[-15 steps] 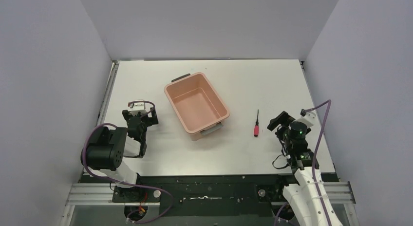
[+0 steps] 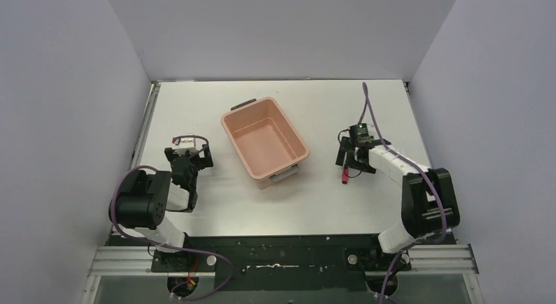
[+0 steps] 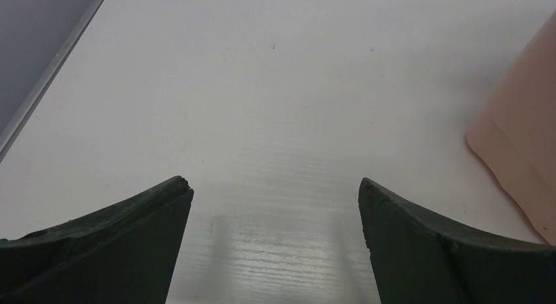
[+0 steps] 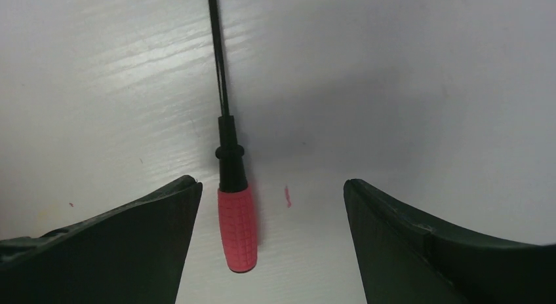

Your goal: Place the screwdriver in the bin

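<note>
Looks like we're at the reach-and-grab step, nothing picked up yet. The right gripper (image 4: 270, 183) hangs right over the screwdriver (image 4: 237, 228) with its jaws wide apart and the red handle between them, not yet gripped. The screwdriver lies flat on the table (image 2: 315, 206), toward the right edge and about halfway between the near and far edges. It's a little way to the right of the bin (image 2: 265, 143), not touching it.

In the wrist view the red handle points back at the camera and the black shaft runs away from it. It isn't centred either, it sits much closer to one of the fingers (image 4: 131, 251) than the other.

My guess for the next move: nudge sideways so the handle is in the middle of the gap, drop until the fingertips are basically on the tabletop, then close on the red part. It's thin and lying flat, so coming in too high probably means closing on air or rolling it away. After that it's lift, carry left over the bin and let go.

The left gripper (image 3: 273, 183) is parked near the left edge beside the bin, jaws apart too, holding nothing.

Headcount: one screwdriver, one bin (empty as far as I can see), two arms with one gripper each.
</note>
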You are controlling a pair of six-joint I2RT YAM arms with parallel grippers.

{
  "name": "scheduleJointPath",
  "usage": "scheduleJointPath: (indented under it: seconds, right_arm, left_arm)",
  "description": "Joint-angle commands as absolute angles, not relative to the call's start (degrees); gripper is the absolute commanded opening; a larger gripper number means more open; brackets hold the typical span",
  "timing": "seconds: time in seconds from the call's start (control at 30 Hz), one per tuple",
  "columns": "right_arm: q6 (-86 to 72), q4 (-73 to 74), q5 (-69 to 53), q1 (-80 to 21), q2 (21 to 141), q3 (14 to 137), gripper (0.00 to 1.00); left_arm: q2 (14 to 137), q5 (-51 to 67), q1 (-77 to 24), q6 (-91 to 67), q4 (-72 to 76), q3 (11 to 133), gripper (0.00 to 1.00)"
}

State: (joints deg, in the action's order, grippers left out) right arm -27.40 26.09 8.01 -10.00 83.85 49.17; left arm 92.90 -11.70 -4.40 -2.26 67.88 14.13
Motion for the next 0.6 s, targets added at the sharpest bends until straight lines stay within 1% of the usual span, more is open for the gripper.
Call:
scheduleJointPath:
  seconds: [0.0, 0.1, 0.13, 0.17, 0.27, 0.33, 0.37, 0.43, 0.5, 0.57]
  right_arm:
    - [-26.1, 28.6, 9.0, -14.2, 90.9, 54.0, 0.81]
    - [-26.4, 28.6, 9.7, -15.1, 94.4, 54.6, 0.77]
    - [-26.5, 28.7, 10.1, -15.1, 95.3, 54.4, 0.74]
    - [-26.5, 28.8, 10.4, -15.2, 96.0, 54.2, 0.67]
    - [-26.5, 28.7, 9.3, -15.2, 96.7, 53.0, 0.30]
    - [-26.2, 29.2, 8.6, -15.1, 96.3, 53.3, 0.02]
    - [-25.8, 30.4, 8.7, -15.2, 96.0, 54.4, 0.00]
    - [-24.1, 34.5, 9.5, -14.9, 95.3, 59.4, 0.00]
    - [-21.8, 40.9, 10.3, -14.1, 95.0, 67.3, 0.00]
    - [-19.4, 49.4, 7.8, -12.6, 96.7, 77.1, 0.00]
  left_arm:
    - [92.3, -11.1, -4.4, -1.7, 69.3, 14.6, 0.97]
    - [92.3, -11.1, -4.4, -1.7, 69.3, 14.6, 0.97]
    - [92.3, -11.1, -4.4, -1.7, 69.3, 14.6, 0.97]
    - [92.4, -11.1, -4.4, -1.7, 69.3, 14.6, 0.97]
    - [92.3, -11.1, -4.4, -1.7, 69.3, 14.6, 0.97]
    - [92.3, -11.1, -4.4, -1.7, 69.3, 14.6, 0.97]
    - [92.3, -11.1, -4.4, -1.7, 69.3, 14.6, 0.97]
    - [92.4, -11.1, -4.4, -1.7, 69.3, 14.6, 0.97]
    - [92.3, -11.1, -4.4, -1.7, 69.3, 14.6, 0.97]
    - [92.4, -11.1, -4.4, -1.7, 69.3, 14.6, 0.97]
